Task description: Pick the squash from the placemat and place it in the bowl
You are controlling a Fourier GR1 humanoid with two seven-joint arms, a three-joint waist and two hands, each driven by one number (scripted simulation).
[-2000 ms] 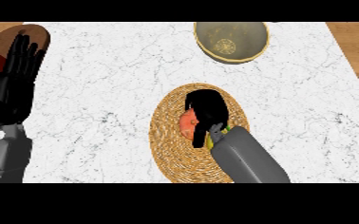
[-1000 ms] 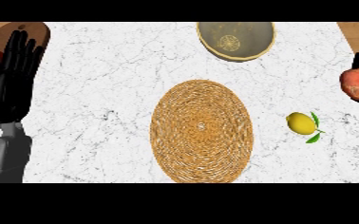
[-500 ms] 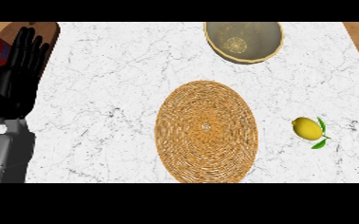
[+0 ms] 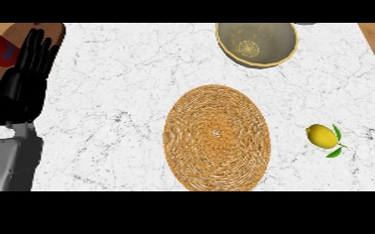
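Odd spot to judge from: the squash shows nowhere in the view. The woven placemat [image 4: 216, 138] at centre lies bare, and nothing squash-like sits in the bowl [image 4: 282, 39] up at approx. 1 o'clock from the mat, just a pale round mark on its bottom that I can't identify. So where the squash is, I can't tell; same for which way it points or how its long axis runs, since there's no surface of it to read. The right hand isn't in view either, so whether it grasps anything can't be said. The left hand [image 4: 26, 79] rests at 9 o'clock near the desk's edge, fingers straight and up, released, holding nothing. As for what could go wrong, I reckon the main risk is the placing itself. The bowl sits far back w/ its far rim cut by the view's top edge, so a hand coming in from outside the view could clip the near rim and shove the bowl, or let go short so the squash lands on the white marbled desk [image 4: 124, 79] between mat and bowl. If the squash is long, dropping it crosswise could leave it propped on the rim rather than inside. Also a lemon [image 4: 321, 136] lies at 3 o'clock, well apart from the bowl but near the mat; a low pass on that side could knock it.
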